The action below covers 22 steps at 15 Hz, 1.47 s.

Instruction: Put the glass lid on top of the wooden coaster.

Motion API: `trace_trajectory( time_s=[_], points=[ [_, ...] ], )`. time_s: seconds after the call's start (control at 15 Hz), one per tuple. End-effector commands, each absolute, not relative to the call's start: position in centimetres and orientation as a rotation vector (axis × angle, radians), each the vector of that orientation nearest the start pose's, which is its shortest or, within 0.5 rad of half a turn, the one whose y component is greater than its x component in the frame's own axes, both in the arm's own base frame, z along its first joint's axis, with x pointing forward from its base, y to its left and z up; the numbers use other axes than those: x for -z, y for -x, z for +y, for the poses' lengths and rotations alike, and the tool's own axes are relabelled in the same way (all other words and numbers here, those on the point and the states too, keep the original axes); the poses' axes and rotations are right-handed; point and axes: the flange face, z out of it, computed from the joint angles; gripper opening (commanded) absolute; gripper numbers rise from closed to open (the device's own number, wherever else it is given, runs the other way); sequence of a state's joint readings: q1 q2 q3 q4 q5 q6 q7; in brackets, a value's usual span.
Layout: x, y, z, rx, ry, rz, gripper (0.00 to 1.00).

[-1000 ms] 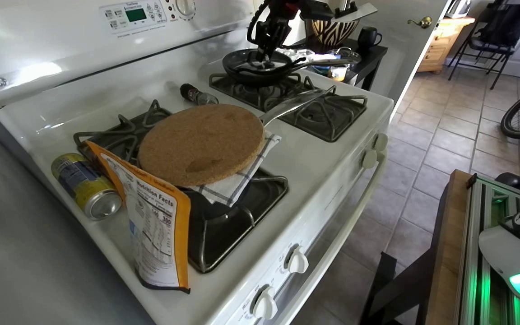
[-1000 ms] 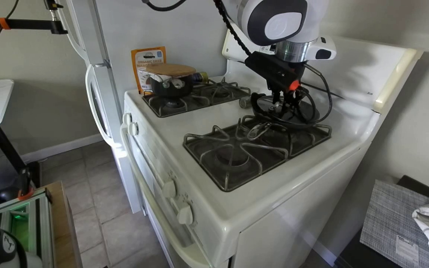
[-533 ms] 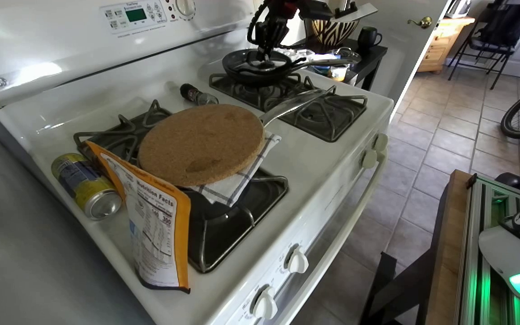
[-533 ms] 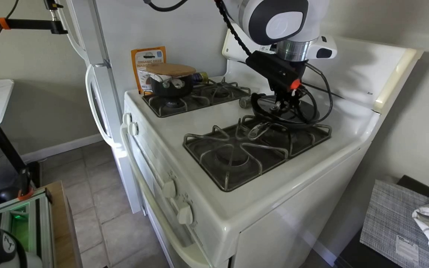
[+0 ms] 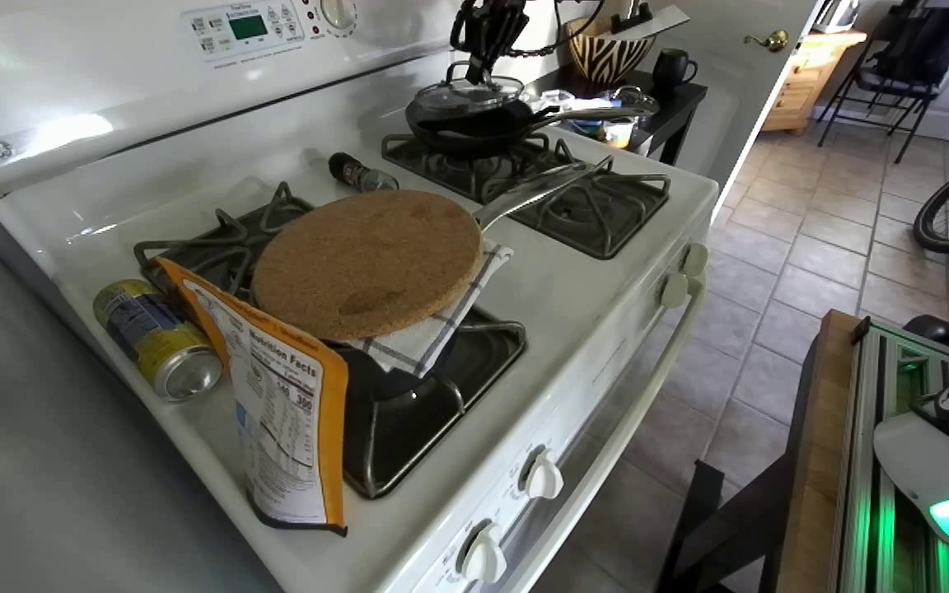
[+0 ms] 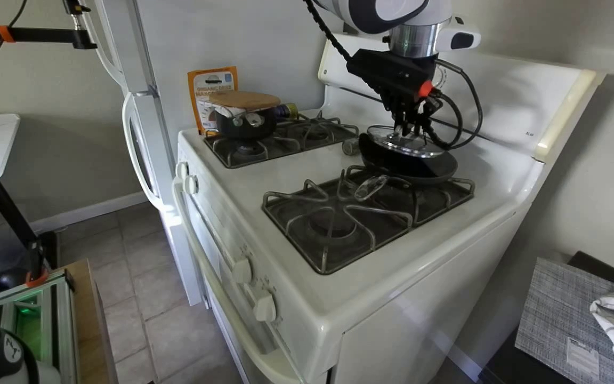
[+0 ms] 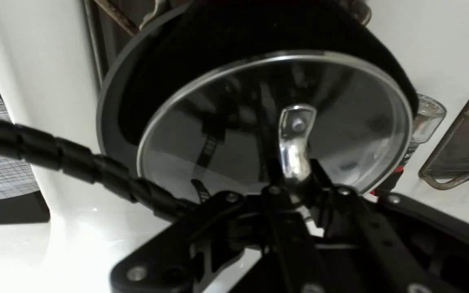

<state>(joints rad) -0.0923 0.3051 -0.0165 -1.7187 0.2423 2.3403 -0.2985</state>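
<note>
The pincer (image 7: pixel 297 181) is clamped on the metal handle (image 7: pixel 292 142) of the glass lid (image 7: pixel 255 126), which hangs above the black frying pan (image 6: pixel 408 166); the wooden coaster (image 5: pixel 370 262) lies well apart, over the diagonally opposite burner (image 6: pixel 249 150), likely the direction to carry.

In an exterior view: door (image 5: pixel 742 78), wooden drawers (image 5: pixel 796 89), folding chair (image 5: pixel 886 86) stand at 2 o'clock | tiled floor (image 5: pixel 730 333) at 3 | in an exterior view: partly shadowed beige wall (image 6: pixel 579 32) at 2 | white fridge (image 6: pixel 160 69) at 10
</note>
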Motion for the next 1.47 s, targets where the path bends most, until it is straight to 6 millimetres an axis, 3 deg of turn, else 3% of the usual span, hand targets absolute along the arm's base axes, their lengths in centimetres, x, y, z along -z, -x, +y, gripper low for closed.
trace_trajectory(
  time_s=[0.0,0.33,0.87,1.2,1.4],
  points=[
    [-46.5,-64.5,-5.1,0.525,2.989,-0.166,0.03],
    [-48.5,-62.1,-2.0,0.570,2.967,-0.339,0.03],
    [-51.0,-59.1,6.8,0.599,2.853,-0.845,0.03],
    [-52.3,-57.7,12.3,0.575,2.694,-1.164,0.03],
    [-52.7,-56.4,14.6,0.522,2.583,-1.317,0.03]
  ],
)
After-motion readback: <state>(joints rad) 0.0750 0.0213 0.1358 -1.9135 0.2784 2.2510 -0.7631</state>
